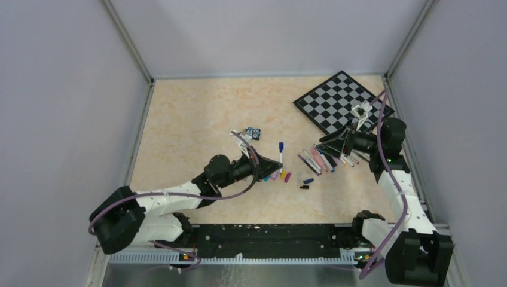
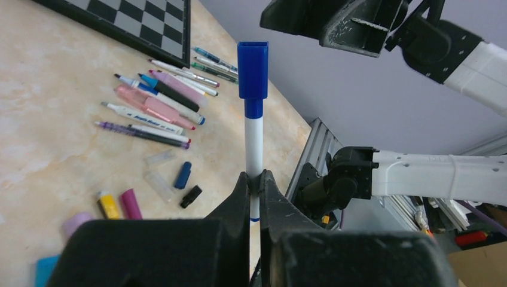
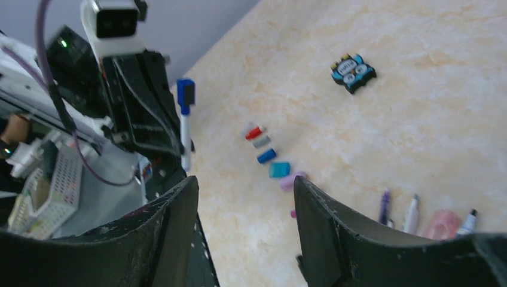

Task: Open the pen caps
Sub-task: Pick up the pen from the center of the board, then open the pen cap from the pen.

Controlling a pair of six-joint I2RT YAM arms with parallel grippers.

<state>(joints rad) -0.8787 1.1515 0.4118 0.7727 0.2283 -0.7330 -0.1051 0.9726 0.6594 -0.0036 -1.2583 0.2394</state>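
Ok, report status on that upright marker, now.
Left gripper shut on the white marker, held upright, blue cap on. Right gripper open, short of the cap, not touching. Nothing between it and the cap.

Left arm extended low and forward, left end effector clamped on a pen; right arm bent inward, right end effector aloft, fingers partly open.

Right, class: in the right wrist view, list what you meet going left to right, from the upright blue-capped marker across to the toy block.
blue-capped marker → red cap → grey cap → blue cap → teal cap → lilac cap → toy block
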